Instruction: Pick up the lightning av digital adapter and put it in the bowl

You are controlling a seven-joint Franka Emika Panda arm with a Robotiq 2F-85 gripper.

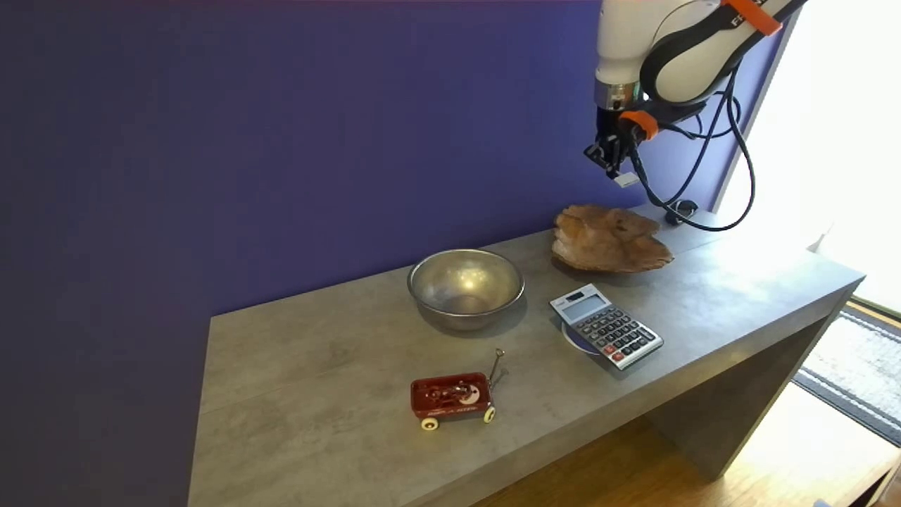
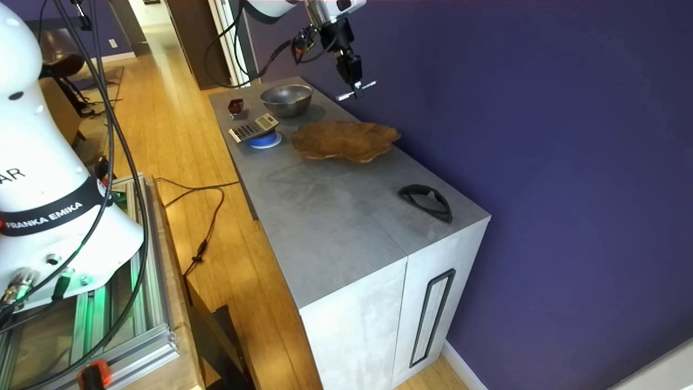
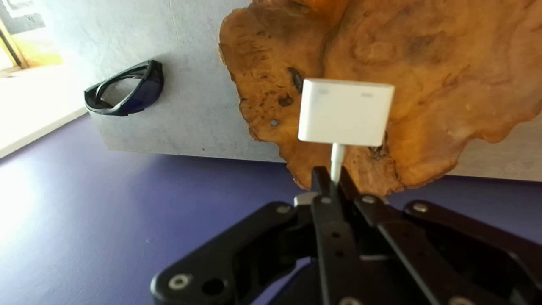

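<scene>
In the wrist view, a white, flat, rectangular plastic adapter [image 3: 345, 112] is held in the air by its short white cable [image 3: 337, 159]. The black two-fingered gripper [image 3: 333, 177] has its fingers pressed nearly together, with only that thin cable pinched between the tips. Beyond the adapter spreads the shallow, wide, brown wooden bowl [image 3: 427, 97] with its uneven rim, on a grey worktop [image 3: 192, 106]. The fingertips line up with the edge nearest the purple wall [image 3: 127, 220], so a release made too close to that side could drop the adapter outside. With so slim a grip, the cable might also twist or slip.

In an exterior view, the gripper hangs well above the wooden bowl, which stands near a shiny, round, silver metal bowl [image 1: 461, 324] and a grey calculator [image 1: 607, 326] with dark keys. Letting go from such a height would probably make the adapter bounce on hard wood, perhaps over the low rim.

Again in an exterior view, white ends of the adapter jut out on both sides of the fingertips; either could catch on the rim if the gripper comes down off-centre. How squarely the adapter stands over the bowl is hard to judge from this slant. The calculator leans on a blue, round, spool-like thing [image 2: 264, 141], apart from the wooden bowl.
</scene>
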